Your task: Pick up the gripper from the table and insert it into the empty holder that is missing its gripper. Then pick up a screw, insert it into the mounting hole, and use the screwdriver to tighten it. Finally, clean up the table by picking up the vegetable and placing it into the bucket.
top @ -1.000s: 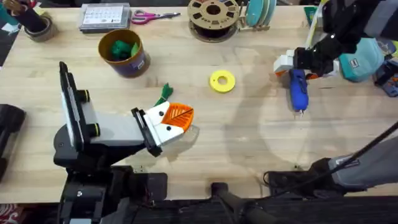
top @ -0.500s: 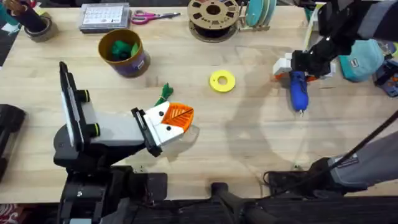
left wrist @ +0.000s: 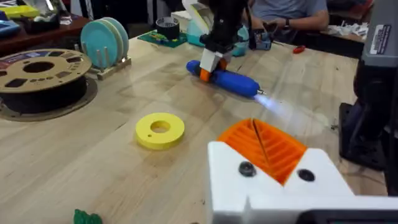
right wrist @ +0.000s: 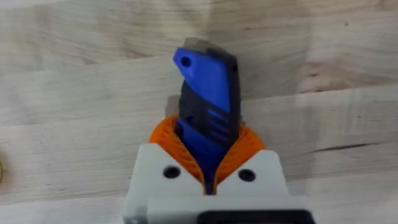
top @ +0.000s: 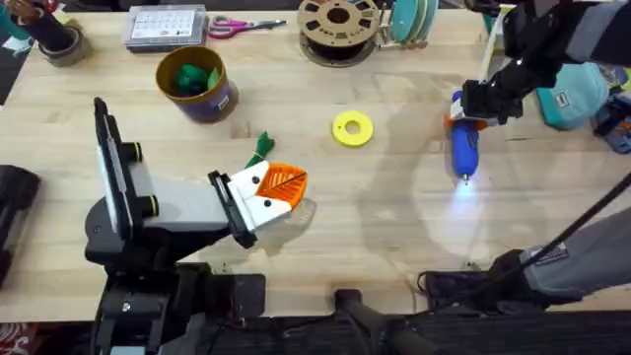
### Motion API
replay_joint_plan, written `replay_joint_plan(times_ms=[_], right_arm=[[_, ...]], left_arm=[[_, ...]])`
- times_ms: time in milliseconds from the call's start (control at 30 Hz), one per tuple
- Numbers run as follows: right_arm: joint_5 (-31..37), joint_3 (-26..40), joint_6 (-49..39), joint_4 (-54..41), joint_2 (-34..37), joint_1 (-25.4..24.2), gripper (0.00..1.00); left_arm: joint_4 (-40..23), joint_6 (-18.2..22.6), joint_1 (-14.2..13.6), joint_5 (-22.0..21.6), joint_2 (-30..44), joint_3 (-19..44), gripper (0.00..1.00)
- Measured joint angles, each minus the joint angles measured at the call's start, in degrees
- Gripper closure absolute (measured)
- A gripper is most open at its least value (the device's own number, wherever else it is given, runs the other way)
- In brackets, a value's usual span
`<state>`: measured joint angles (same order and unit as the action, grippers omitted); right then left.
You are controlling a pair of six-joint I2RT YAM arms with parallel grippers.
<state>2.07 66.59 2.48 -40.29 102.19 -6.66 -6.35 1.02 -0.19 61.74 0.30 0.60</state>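
At the right of the worktop point(top: 394, 227) your right tool point(top: 471, 110) is clamped on the blue screwdriver point(top: 463, 148), whose tip glows on the pale wood. No writing can be read (the far label is blurred). Your left tool point(top: 281, 192) rests low, orange pads point(left wrist: 264, 146) pressed together, holding nothing. The vegetable point(top: 261, 146) lies just beyond it; bucket point(top: 197, 84), yellow disc point(top: 352, 128), spool point(top: 338, 25) and scissors point(top: 242, 26) stand farther off.

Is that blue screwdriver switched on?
On: the screwdriver throws a bright glow from its tip onto the table, clamped in the right gripper.
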Motion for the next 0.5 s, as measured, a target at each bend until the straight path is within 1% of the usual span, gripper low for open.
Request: replay_joint_plan(times_ms=[300, 500], right_arm=[[0.0, 0.2, -0.8, 0.0, 0.0, 0.0, 0.976], [0.0, 4.0, -0.8, -0.2, -1.8, 0.0, 0.976]], left_arm=[[0.0, 0.0, 0.0, 0.0, 0.0, 0.0, 0.997], [0.0, 0.0, 0.0, 0.0, 0.0, 0.0, 0.997]])
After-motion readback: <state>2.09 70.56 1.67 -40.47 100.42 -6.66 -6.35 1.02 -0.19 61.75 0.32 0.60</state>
